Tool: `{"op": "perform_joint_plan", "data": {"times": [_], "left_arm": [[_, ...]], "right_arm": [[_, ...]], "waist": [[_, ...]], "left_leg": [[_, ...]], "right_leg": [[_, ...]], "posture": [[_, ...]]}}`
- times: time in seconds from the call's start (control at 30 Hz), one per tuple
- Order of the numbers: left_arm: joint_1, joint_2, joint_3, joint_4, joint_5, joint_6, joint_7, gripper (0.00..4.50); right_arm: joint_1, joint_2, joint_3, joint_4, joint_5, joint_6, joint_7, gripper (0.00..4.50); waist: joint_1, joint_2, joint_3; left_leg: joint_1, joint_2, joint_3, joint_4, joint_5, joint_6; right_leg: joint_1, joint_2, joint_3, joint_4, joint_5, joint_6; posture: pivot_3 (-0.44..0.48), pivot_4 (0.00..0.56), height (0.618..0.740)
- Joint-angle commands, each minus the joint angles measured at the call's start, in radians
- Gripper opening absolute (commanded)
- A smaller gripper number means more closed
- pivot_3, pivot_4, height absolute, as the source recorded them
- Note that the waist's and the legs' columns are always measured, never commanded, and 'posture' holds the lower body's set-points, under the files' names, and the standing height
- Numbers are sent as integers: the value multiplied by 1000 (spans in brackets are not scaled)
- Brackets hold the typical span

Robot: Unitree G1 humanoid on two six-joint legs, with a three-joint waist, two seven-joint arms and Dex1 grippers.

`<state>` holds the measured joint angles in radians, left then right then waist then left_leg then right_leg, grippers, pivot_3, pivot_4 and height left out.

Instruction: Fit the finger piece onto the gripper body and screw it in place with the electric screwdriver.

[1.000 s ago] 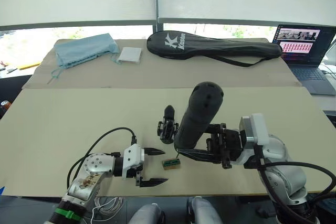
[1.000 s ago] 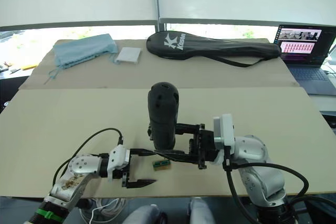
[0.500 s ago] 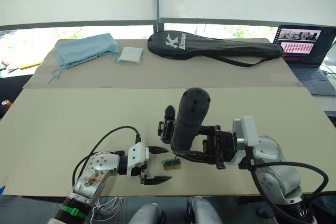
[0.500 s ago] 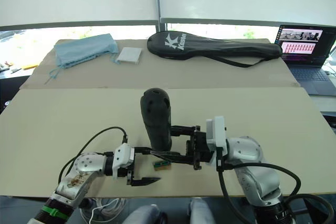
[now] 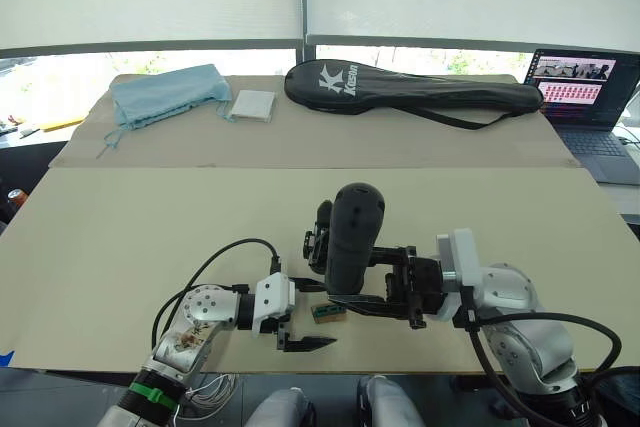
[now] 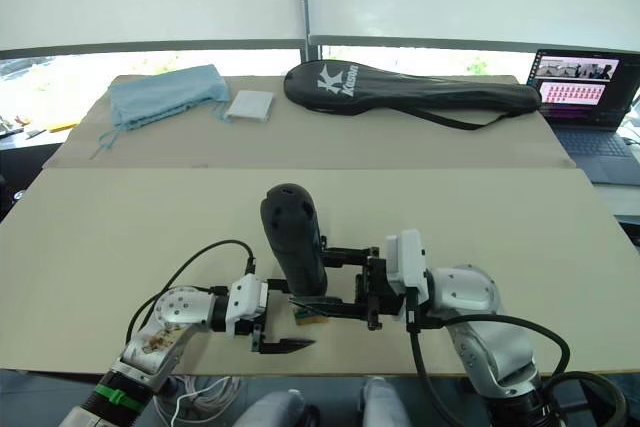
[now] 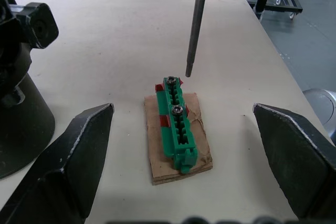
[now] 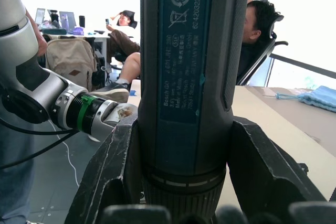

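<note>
My right gripper [image 5: 352, 289] is shut on the electric screwdriver [image 5: 350, 235], a thick dark cylinder held nearly upright. Its thin bit [image 7: 197, 19] points down, the tip hovering just above the far screw of a small green-and-brown block [image 7: 177, 129]. My left gripper [image 5: 312, 319] is open and low on the table, its fingers [image 7: 79, 156] straddling that block. Just behind the screwdriver stands the gripper body [image 5: 319, 239], partly hidden, with a pointed black finger sticking up. The finger piece is out of view.
On the far table lie a long black racket bag [image 5: 410, 87], a blue cloth [image 5: 165, 92] and a white pad [image 5: 250, 105]. A laptop [image 5: 580, 97] stands at the far right. The table's front edge runs just below both grippers. Seated people [image 8: 126, 40] are behind.
My left gripper has slid right until its open fingers frame the green block. The right gripper has carried the screwdriver left and stood it more upright over the block.
</note>
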<state>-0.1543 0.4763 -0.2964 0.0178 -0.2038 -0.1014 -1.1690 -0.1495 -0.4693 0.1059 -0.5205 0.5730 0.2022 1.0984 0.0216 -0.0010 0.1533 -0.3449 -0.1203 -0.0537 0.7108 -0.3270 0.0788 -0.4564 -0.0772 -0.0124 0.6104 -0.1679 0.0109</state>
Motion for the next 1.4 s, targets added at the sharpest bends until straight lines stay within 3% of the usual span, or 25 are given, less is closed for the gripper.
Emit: {"op": "perform_joint_plan", "data": {"times": [0.03,1.4], "left_arm": [[10,-5,-22,24,12,8,3,4500],[41,-1,-18,39,22,6,33,4500]], "right_arm": [[-11,-3,-19,-31,20,-47,4,1900],[-32,-10,-9,12,-5,-77,3,1900]], "waist": [[0,0,0],[-1,2,-2]], "left_leg": [[0,0,0,0,0,0],[3,0,0,0,0,0]], "right_leg": [[0,0,0,0,0,0],[2,0,1,0,0,0]], "posture": [[0,150,740],[0,150,740]]}}
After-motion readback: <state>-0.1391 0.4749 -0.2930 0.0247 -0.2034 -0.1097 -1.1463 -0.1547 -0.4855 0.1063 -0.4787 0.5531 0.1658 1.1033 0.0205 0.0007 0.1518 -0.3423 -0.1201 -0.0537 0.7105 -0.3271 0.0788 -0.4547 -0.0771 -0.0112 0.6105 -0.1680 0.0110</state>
